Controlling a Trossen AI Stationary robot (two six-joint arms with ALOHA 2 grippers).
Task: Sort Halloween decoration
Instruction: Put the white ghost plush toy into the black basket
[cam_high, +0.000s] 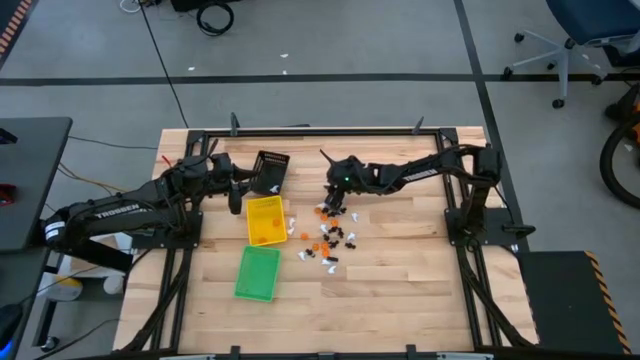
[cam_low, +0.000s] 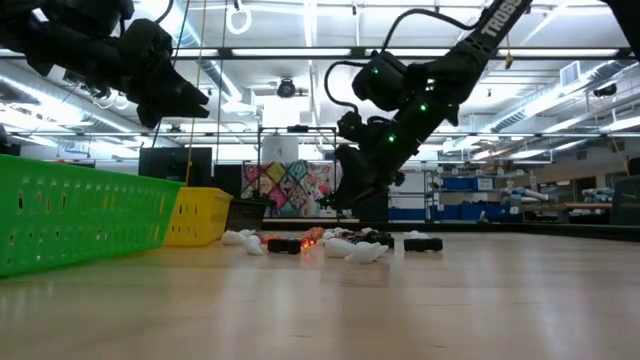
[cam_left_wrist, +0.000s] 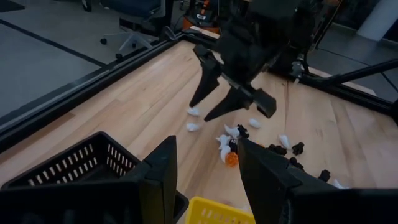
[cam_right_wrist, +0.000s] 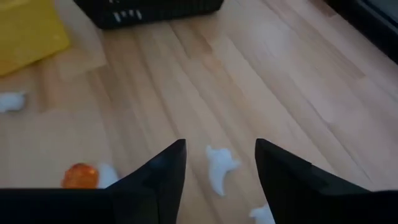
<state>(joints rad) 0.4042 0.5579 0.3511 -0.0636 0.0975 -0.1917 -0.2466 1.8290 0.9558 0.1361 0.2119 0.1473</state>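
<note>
The Halloween decoration is a scatter of tiny white, orange and black trinkets (cam_high: 328, 240) lying on the wooden table, right of the yellow tray. My right gripper (cam_high: 337, 207) is open and hangs low over the far end of the scatter. In the right wrist view its fingers (cam_right_wrist: 221, 146) stand on either side of a white trinket (cam_right_wrist: 220, 167) without touching it; an orange trinket (cam_right_wrist: 79, 175) lies beside it. My left gripper (cam_high: 237, 192) is open and empty, raised between the black tray and the yellow tray (cam_high: 265, 220).
A black tray (cam_high: 271, 171) sits at the far side, the yellow tray in front of it and a green tray (cam_high: 257, 272) nearer still. In the low view the green tray (cam_low: 80, 215) fills the left foreground. Bare wood lies toward the table's near and right sides.
</note>
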